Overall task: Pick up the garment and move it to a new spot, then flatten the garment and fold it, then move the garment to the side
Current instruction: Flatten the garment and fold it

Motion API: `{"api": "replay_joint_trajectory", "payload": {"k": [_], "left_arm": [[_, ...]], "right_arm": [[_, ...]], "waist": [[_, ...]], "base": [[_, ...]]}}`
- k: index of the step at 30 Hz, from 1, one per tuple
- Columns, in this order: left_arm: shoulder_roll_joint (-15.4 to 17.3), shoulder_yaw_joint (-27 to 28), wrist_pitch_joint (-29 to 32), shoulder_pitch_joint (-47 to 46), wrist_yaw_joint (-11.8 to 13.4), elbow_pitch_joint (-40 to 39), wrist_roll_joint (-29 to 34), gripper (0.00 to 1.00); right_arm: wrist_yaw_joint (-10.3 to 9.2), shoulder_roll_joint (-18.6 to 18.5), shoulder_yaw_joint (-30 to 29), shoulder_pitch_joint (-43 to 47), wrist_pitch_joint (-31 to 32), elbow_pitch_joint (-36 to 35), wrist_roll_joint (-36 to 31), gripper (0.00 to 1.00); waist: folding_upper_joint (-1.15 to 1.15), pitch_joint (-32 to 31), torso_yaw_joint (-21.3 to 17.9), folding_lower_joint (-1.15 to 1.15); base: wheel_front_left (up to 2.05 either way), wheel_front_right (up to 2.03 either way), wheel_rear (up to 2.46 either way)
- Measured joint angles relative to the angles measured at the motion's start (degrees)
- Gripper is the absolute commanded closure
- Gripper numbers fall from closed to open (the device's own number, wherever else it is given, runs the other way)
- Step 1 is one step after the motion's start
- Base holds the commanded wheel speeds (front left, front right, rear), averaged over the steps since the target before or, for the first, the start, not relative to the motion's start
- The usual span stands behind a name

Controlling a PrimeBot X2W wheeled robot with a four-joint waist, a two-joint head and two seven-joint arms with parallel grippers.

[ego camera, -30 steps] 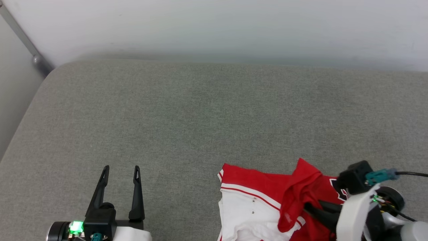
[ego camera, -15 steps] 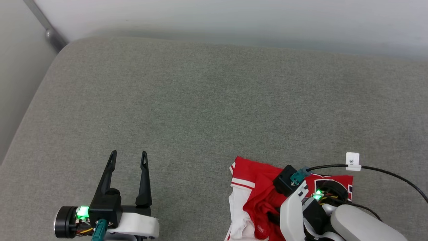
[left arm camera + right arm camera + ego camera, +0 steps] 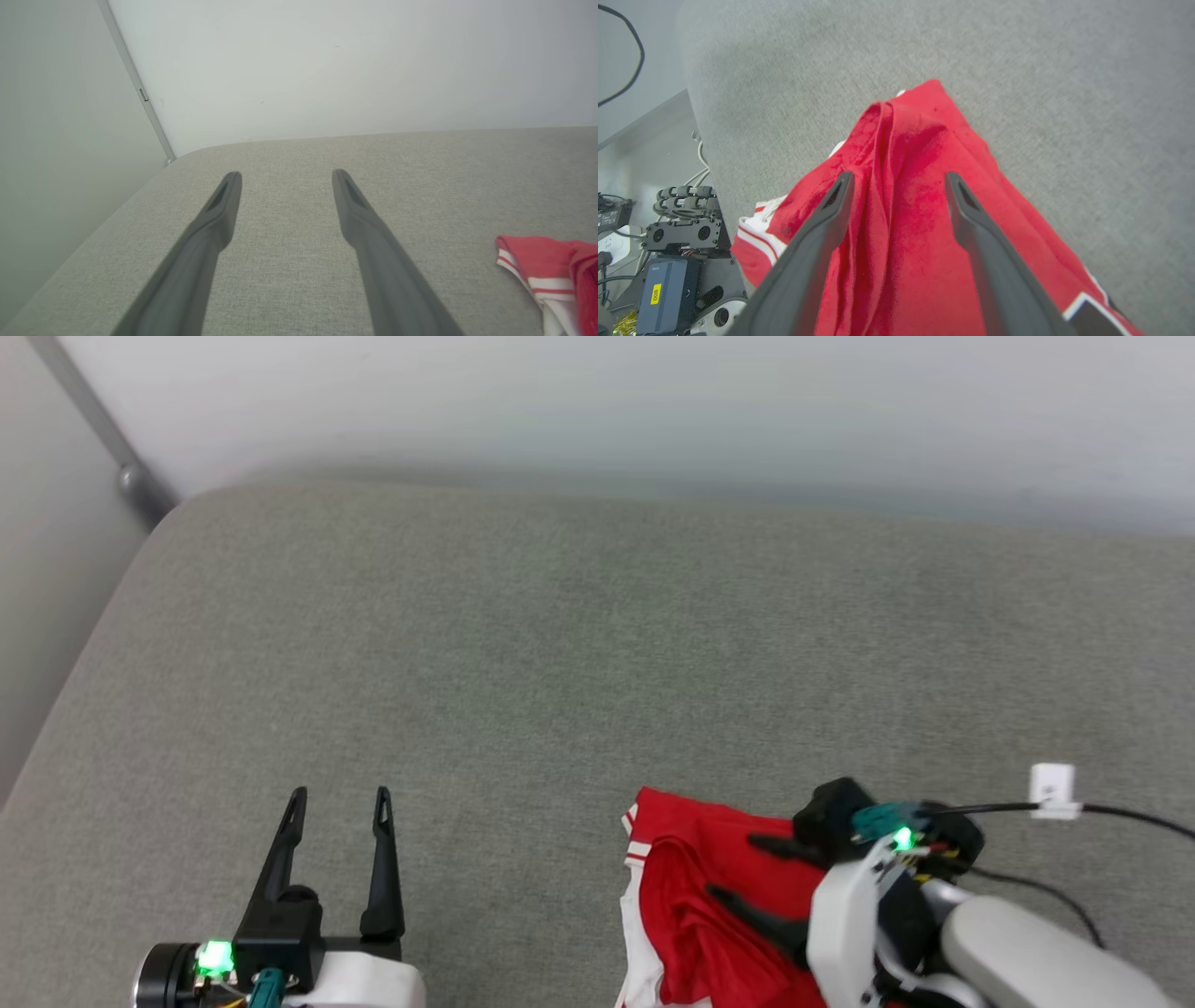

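Observation:
The garment [image 3: 686, 905] lies bunched at the near right edge of the grey cushion [image 3: 560, 663], red folds on top and a white striped sleeve edge at its left. My right gripper [image 3: 733, 868] is open just above it, fingers pointing left. In the right wrist view a raised red ridge of the garment [image 3: 901, 154] runs between the spread fingers of the right gripper [image 3: 899, 177], and a bit of black lettering shows at the lower right. My left gripper [image 3: 340, 795] stands open over bare cushion at the lower left, well apart from the garment [image 3: 537, 261]; nothing is between the fingers of the left gripper [image 3: 286, 173].
A pale wall rises behind the cushion, with a metal bar [image 3: 103, 448] at the far left corner. A black cable with a white tag [image 3: 1053, 789] trails from my right wrist. Beyond the cushion's near edge, boxes and cables [image 3: 668, 261] sit on the floor.
My right arm has swung left over the garment and its fingers now stand apart; the fabric lies more bunched, red covering most of the white. The head view shifted. The left gripper stays open.

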Motion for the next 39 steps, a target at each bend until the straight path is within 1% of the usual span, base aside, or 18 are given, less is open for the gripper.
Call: {"api": "replay_joint_trajectory", "payload": {"k": [2, 4, 6, 8, 12, 14, 17, 19, 21, 24, 31, 35, 39], "left_arm": [[0.1, 0.5, 0.0, 0.7, 0.0, 0.0, 0.0, 0.0], [0.2, 0.7, 0.0, 1.1, -0.1, -0.1, 0.0, 0.0], [0.2, 1.0, 0.0, 1.5, -0.1, -0.2, 0.0, 0.0], [0.2, 1.3, 0.0, 2.0, -0.2, -0.3, 0.0, 0.0], [0.2, 1.7, 0.0, 2.4, -0.5, -0.8, 0.0, 0.0], [0.2, 1.6, 0.0, 2.7, -0.6, -1.0, 0.0, 0.0], [0.0, 1.5, 0.0, 3.0, -0.8, -1.3, 0.0, 0.0], [-0.1, 1.5, 0.0, 3.1, -1.0, -1.4, 0.0, 0.0], [-0.1, 1.5, 0.0, 3.4, -1.2, -1.5, -0.1, 0.0], [-0.2, 1.6, 0.0, 4.0, -1.4, -1.8, -0.1, 0.0], [-0.4, 2.0, 0.0, 5.2, -2.0, -2.8, -0.5, 0.0], [-0.4, 2.0, 0.0, 5.5, -2.4, -2.8, -0.5, 0.0], [-0.6, 2.1, 0.0, 6.1, -2.5, -2.5, -0.5, 0.0]], "right_arm": [[0.0, -1.4, -2.4, 0.2, -2.3, -2.5, -1.3, 0.0], [0.0, -2.3, -6.5, 0.9, -4.9, -4.6, -2.4, 0.0], [0.0, -2.5, -12.8, 2.2, -7.8, -6.1, -3.7, 0.0], [0.0, -2.5, -19.0, 4.0, -10.6, -7.2, -6.9, 0.0], [-0.01, 0.0, -32.5, 9.0, -15.4, -7.6, -13.9, 0.0], [-0.01, 1.9, -38.4, 11.7, -17.3, -7.5, -17.3, 0.0], [-0.01, 5.2, -45.3, 16.0, -20.1, -7.4, -22.6, 0.0], [-0.01, 7.2, -48.8, 18.7, -22.3, -7.3, -26.0, 0.0], [-0.01, 9.4, -51.4, 21.5, -24.2, -7.3, -28.0, 0.0], [-0.01, 12.7, -53.6, 25.1, -26.2, -7.7, -30.2, 0.0], [-0.01, 19.6, -57.0, 31.6, -28.4, -10.9, -33.1, 0.0], [-0.01, 22.1, -57.5, 34.5, -28.7, -12.9, -34.0, 0.0], [-0.01, 23.6, -57.3, 36.8, -28.9, -13.9, -34.7, 0.0]], "waist": [[0.0, -0.8, -0.8, 0.0], [0.0, -1.6, -1.7, 0.0], [0.0, -2.3, -2.6, 0.0], [0.0, -3.0, -3.4, 0.0], [0.0, -4.2, -5.0, 0.0], [0.0, -4.7, -5.5, 0.0], [0.0, -5.4, -6.3, 0.0], [0.0, -5.9, -6.6, 0.0], [0.0, -6.4, -6.9, 0.0], [0.0, -6.8, -7.4, 0.0], [0.0, -7.6, -8.2, 0.0], [0.0, -7.7, -8.3, 0.0], [0.0, -7.7, -8.1, 0.0]], "base": [[0.0, 0.0, 0.0], [0.0, 0.0, 0.0], [0.0, 0.0, 0.0], [0.0, 0.0, 0.0], [0.0, 0.0, 0.0], [0.0, 0.0, 0.0], [0.0, 0.0, 0.0], [0.0, 0.0, 0.0], [0.0, 0.0, 0.0], [0.0, 0.0, 0.0], [0.0, 0.0, 0.0], [0.0, 0.0, 0.0], [0.0, 0.0, 0.0]]}}
